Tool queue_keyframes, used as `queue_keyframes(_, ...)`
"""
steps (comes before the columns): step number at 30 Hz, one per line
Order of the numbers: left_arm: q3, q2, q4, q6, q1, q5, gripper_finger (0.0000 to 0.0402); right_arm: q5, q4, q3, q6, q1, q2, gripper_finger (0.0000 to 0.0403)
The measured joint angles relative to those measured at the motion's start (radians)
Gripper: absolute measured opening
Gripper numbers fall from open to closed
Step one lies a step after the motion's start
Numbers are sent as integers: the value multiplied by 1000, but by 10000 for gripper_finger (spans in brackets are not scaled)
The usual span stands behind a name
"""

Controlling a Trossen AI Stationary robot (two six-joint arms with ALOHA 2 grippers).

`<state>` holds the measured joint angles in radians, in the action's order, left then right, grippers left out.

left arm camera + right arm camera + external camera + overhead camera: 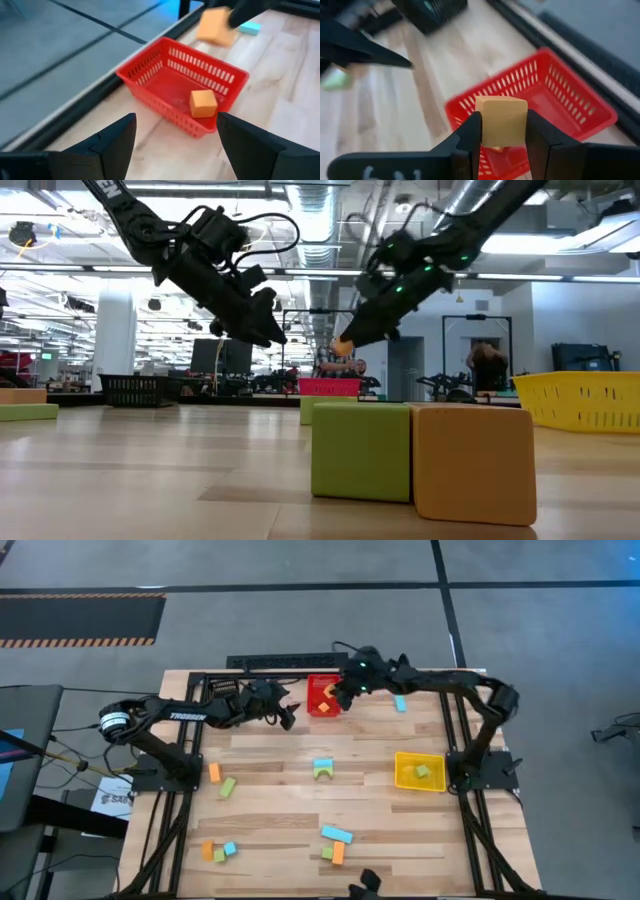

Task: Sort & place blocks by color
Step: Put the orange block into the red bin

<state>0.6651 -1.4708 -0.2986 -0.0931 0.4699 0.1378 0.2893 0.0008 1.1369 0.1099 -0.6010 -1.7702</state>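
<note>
My right gripper (pixel 503 131) hangs above the red bin (pixel 322 700) near the table's far edge, shut on an orange block (pixel 501 111). The low view shows that block (pixel 341 347) well above the bin (pixel 330 387). Another orange cube (pixel 203 103) lies inside the bin. My left gripper (pixel 176 120) is open and empty, raised just left of the bin (pixel 150 75). Other orange, light blue and green blocks lie scattered on the table, such as a blue one (pixel 400 703) and a blue-green pair (pixel 323 769). My right gripper pinches the orange block by two opposite side faces (pixel 480 125), one finger (pixel 470 137) on each. The fingers slant down from the table's right toward the bin. The block is lifted clear, in the air above the red bin.
A yellow bin (pixel 400 776) with a green block (pixel 422 771) sits at the right. A black bin (pixel 225 690) stands at the far left, behind my left arm. Block clusters lie near the front edge (pixel 218 851) (pixel 335 845), two of them close to the low camera (pixel 420 460).
</note>
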Motion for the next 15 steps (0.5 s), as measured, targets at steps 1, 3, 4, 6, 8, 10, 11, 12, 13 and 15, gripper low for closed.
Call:
queue_keyframes(1,0,0,6,-6,1,-3,263,0,-41,34,-12,-3,-28,118)
queue_keyframes(3,0,0,12,-7,-6,1,263,-3,-100,94,-35,-3,-80,118)
queue_keyframes(4,0,0,12,-7,-12,8,263,-6,-117,121,-40,-3,-104,118)
queue_keyframes(6,0,0,12,-7,-22,22,263,-18,-141,169,-40,-3,-143,119)
queue_keyframes(8,0,0,12,-7,-32,34,263,-61,-166,213,-40,-2,-178,123)
queue_keyframes(10,0,0,13,-8,-40,41,263,-111,-212,250,-42,-2,-200,131)
queue_keyframes(11,0,0,16,-9,-44,43,263,-126,-217,269,-47,-2,-211,138)
queue_keyframes(12,0,1,21,-9,-48,44,263,-133,-227,282,-56,-2,-217,145)
queue_keyframes(13,0,1,26,-9,-53,48,263,-134,-247,290,-63,-2,-219,154)
queue_keyframes(15,0,1,32,-9,-58,54,263,-136,-261,307,-67,-2,-228,175)
